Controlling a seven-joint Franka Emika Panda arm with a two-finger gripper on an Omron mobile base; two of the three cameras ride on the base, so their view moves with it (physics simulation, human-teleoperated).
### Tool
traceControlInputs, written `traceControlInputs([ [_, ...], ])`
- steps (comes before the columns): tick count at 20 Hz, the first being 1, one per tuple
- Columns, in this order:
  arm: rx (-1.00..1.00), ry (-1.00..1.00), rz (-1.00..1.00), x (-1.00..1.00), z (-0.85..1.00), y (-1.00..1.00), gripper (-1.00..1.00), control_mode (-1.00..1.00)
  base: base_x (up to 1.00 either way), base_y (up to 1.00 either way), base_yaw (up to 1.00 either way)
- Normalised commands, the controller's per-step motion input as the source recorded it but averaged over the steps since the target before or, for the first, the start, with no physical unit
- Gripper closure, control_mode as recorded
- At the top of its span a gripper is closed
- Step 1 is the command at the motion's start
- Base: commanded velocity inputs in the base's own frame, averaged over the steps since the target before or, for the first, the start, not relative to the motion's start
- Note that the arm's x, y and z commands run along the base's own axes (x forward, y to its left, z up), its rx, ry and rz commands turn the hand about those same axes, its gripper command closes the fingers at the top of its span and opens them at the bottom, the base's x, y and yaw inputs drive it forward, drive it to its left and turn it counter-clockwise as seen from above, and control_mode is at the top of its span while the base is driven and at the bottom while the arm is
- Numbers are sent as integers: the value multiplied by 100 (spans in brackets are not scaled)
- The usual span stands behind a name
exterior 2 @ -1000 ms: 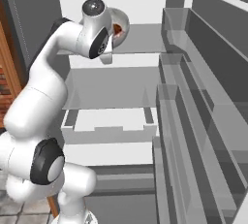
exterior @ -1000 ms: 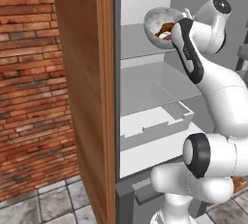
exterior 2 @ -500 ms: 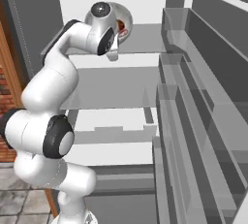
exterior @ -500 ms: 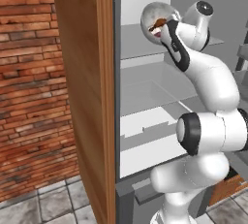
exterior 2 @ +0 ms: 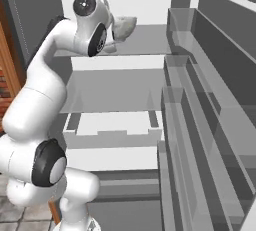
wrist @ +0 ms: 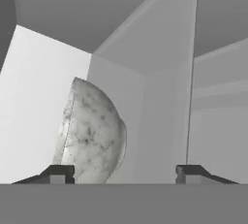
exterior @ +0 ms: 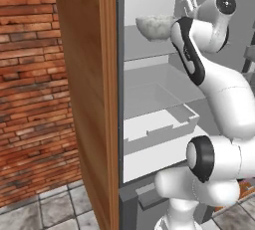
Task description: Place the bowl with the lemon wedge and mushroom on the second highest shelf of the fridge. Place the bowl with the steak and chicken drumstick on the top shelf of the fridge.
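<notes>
Now bowl (exterior: 155,26) on fridge shelf (exterior: 144,50)

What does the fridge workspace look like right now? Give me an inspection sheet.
Surface: top shelf of the open fridge, grey, bare beside the bowl.
Job's things: marbled bowl sits on the top shelf; contents hidden from these angles.
Clutter: empty drawer lower down; door bins on the right.
Grippers: tool open, fingers apart, bowl beside one finger, not clamped.
Cables: nothing seen.
Surroundings: wooden side panel, brick wall, tiled floor.
</notes>
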Motion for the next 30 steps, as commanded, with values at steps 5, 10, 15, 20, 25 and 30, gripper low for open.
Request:
traceControlInputs([
  [5,0,-11,0,-100,4,10,-100,-100,0,0,0],
  [10,0,11,0,-100,-57,26,-100,-100,0,0,0],
  [15,-3,39,3,-100,-100,37,-100,-100,0,0,0],
  [20,-2,35,8,-87,-92,-3,-100,-100,0,0,0],
  [25,-1,1,0,-23,-6,4,-100,-100,0,0,0],
  [30,0,0,0,0,0,0,-100,100,-100,38,10],
])
